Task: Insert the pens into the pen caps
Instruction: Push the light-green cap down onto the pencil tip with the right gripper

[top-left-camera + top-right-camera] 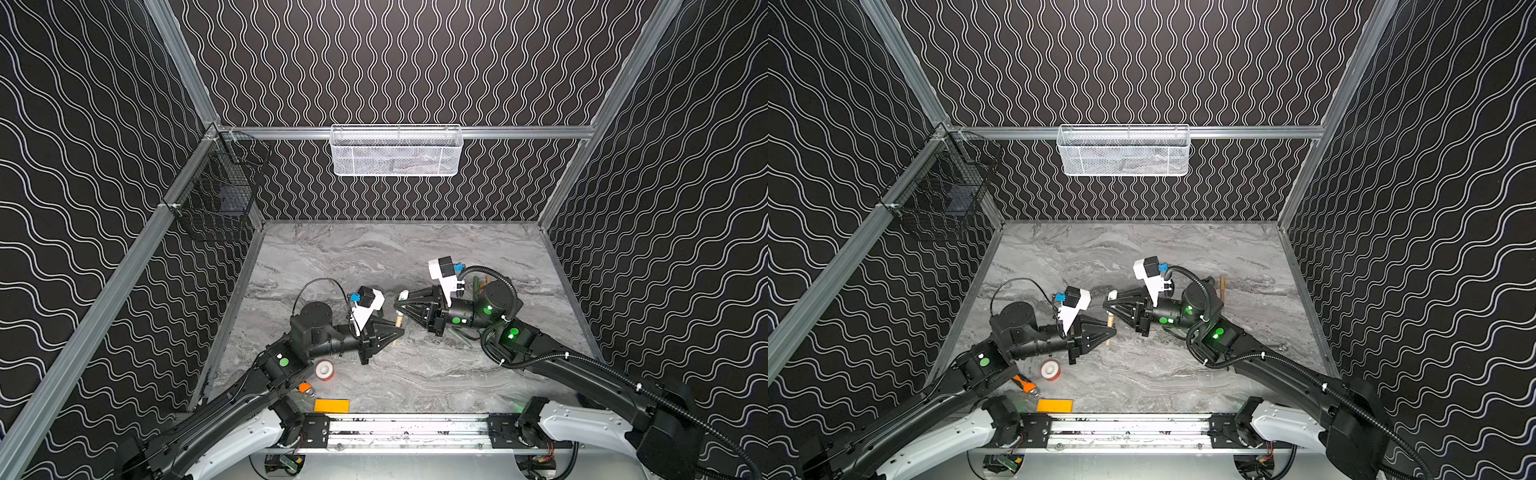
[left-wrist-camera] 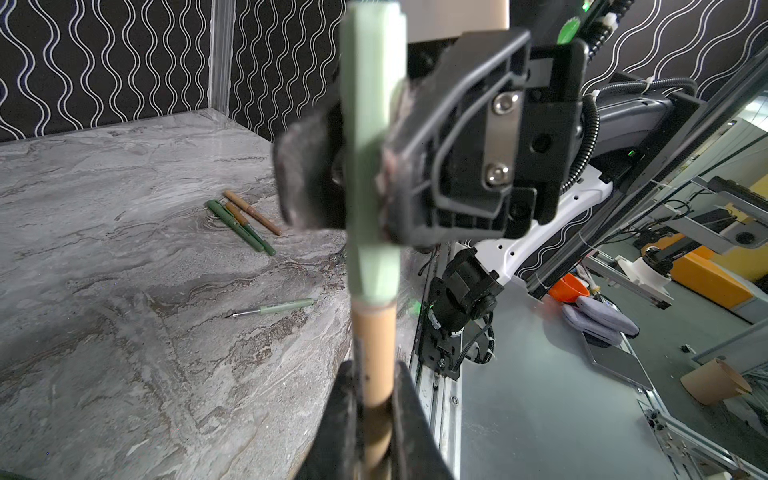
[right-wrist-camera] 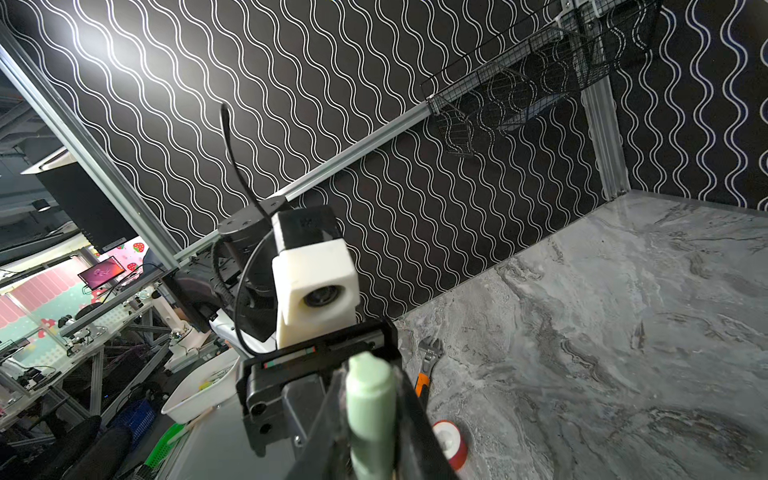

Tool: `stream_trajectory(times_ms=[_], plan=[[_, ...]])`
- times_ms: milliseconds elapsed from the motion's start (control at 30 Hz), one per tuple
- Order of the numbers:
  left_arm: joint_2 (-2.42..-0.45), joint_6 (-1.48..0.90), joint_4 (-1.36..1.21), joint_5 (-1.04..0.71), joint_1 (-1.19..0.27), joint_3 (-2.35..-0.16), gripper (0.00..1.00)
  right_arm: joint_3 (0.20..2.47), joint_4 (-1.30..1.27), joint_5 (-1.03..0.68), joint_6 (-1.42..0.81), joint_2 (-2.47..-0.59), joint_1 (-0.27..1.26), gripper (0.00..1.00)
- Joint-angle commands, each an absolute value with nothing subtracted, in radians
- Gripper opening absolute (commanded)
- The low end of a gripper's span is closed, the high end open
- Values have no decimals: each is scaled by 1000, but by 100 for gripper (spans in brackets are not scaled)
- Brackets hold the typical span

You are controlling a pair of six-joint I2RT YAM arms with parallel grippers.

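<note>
My left gripper [image 2: 376, 374] is shut on a tan pen [image 2: 374, 345], which stands up from its jaws. A pale green pen cap [image 2: 372, 145] sits over the pen's top end and hides the tip. My right gripper [image 3: 370, 399] is shut on that pen cap [image 3: 370, 419]. In both top views the two grippers meet tip to tip mid-table: left gripper [image 1: 399, 330], tan pen, cap [image 1: 402, 296], right gripper. A loose pale green pen [image 2: 282, 308] lies uncapped on the table. Several green and tan capped pens [image 2: 245, 222] lie together farther back.
A red-and-white tape roll [image 1: 325, 370], an orange-handled wrench [image 3: 428, 357] and a yellow block [image 1: 331, 405] lie near the left arm at the front. A white mesh basket [image 1: 395, 151] hangs on the back wall and a black wire basket [image 1: 216, 195] on the left wall.
</note>
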State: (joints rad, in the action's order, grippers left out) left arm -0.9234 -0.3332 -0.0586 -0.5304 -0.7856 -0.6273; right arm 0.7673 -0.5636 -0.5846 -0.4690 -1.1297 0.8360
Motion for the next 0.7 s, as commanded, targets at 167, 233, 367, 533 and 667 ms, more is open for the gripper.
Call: stream_trajectory(times_ms=[167, 233, 367, 533, 667], plan=[[-937, -296, -115, -473, -786, -664, 0, 733, -604, -602, -539, -1161, 837, 9], [-933, -290, -130, -438, -786, -669, 0, 719, -624, -588, -566, -1170, 841, 6], [-907, -283, -192, -319, -787, -667, 0, 701, -591, -493, -588, -1177, 875, 0], [-926, -262, -261, -260, -786, -694, 0, 719, -471, -274, -599, -1191, 975, 0], [-965, -250, -291, -271, -787, -728, 0, 722, -451, -198, -614, -1211, 1043, 0]])
